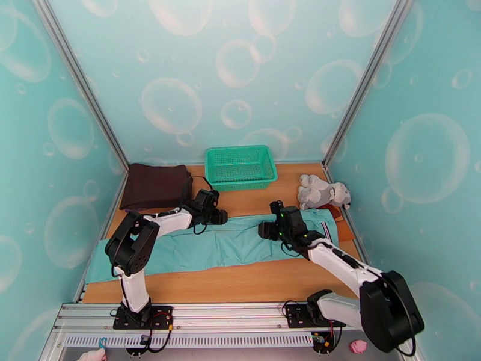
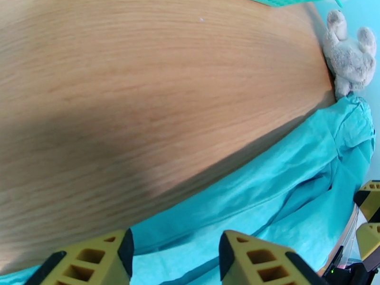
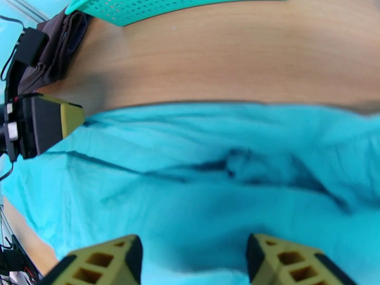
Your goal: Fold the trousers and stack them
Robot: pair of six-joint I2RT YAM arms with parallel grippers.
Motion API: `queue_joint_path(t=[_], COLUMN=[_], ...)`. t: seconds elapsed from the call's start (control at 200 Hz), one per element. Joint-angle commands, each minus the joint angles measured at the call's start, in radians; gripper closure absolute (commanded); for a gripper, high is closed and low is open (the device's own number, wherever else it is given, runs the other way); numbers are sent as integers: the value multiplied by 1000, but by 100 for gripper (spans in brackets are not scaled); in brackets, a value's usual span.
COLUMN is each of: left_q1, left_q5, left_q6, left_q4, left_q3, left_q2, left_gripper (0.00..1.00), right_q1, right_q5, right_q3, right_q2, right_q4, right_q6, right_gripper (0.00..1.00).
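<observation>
Table: light wooden tabletop [image 1: 240,284], lower half of the top view.
Trousers: long light teal soft cloth trousers [image 1: 210,248], flat across the frame centre.
Garment: dark brown folded cloth [image 1: 155,186], centre left.
Basket: green plastic mesh basket [image 1: 240,182], centre.
Left gripper [image 1: 221,216] [image 2: 175,243]: fingers apart above the trousers' upper edge, holding nothing.
Right gripper [image 1: 263,230] [image 3: 194,248]: fingers apart above the trousers, holding nothing.

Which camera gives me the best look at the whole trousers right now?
Top external: the trousers lie full length across the table. Left wrist catches their far edge and one end; right wrist, a creased middle patch.
</observation>
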Motion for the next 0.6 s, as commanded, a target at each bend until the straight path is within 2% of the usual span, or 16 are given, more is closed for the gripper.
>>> queue_joint_path(t=[0.0,0.125,0.275,0.4,0.525,0.595], left_q1=[-76,-144,-146,-140,-116,-102], left_q5=[0,-181,-42,-15,-144,-258], left_q6=[-29,-51,-139,-237,-407,-517], left_q4=[1,-50,6,71,94,-17], left_q3=[-50,-108,-230,-351,-457,-465], left_q2=[-63,-167,-226,-223,-241,-242], left_gripper=[47,45,44,44,44,42], right_q1=[-7,10,7,23,52,72], right_q5=[36,81,30,5,38,50], right_q3=[-45,-61,-93,-119,-90,-64], right_q2=[-77,-133,-80,-35,5,11], right_q4=[-53,-104,-56,51,78,78], right_q6=[93,130,159,193,212,226], right_gripper=[37,34,32,32,31,29])
